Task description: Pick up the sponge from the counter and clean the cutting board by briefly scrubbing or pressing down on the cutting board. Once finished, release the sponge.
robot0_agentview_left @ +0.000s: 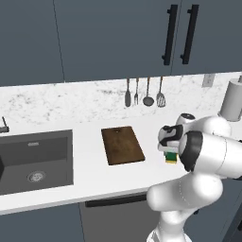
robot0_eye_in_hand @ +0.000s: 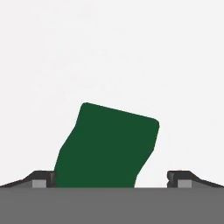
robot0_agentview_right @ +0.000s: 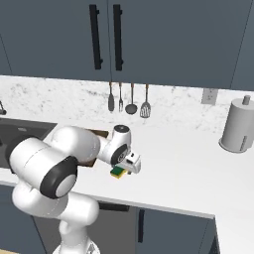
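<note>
The counter carries the cutting board right of the sink. Sponge sits on the counter further right, apart from the board, with the gripper spread open around it, not pinching.

Pincer low over sponge on counter, beside cutting board.

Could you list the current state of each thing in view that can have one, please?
sponge: on the counter, green side up, between the fingertips, not gripped
gripper: open, straddling the sponge
cutting board: flat on the counter, bare
upper cabinet doors: closed
utensils: hanging on the backsplash
</note>
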Controlling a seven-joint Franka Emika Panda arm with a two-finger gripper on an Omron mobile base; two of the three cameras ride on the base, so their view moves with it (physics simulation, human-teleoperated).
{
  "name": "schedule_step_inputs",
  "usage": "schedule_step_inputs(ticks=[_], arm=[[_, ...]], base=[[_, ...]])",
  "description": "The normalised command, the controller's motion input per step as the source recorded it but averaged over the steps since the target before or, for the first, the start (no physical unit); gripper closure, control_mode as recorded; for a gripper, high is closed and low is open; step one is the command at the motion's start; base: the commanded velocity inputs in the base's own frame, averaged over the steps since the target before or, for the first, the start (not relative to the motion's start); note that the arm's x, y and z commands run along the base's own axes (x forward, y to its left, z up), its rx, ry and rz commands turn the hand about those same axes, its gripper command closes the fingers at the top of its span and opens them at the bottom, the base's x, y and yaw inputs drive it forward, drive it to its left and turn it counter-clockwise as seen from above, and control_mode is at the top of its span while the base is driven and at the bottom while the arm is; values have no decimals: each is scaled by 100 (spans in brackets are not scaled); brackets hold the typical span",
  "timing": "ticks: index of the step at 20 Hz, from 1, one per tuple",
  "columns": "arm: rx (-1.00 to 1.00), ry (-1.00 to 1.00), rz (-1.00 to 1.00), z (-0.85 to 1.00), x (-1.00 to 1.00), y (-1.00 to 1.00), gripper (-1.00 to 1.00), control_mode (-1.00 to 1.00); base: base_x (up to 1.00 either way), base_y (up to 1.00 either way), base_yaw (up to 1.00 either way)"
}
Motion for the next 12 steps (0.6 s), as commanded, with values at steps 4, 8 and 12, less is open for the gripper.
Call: schedule_step_inputs(ticks=[4,8,12], arm=[[-6,0,2,-6,29,1,-100,-100],[-10,1,0,-34,22,5,-100,-100],[-6,0,0,-92,-39,0,-100,-100]], base=[[0,0,0],[0,0,0],[0,0,0]])
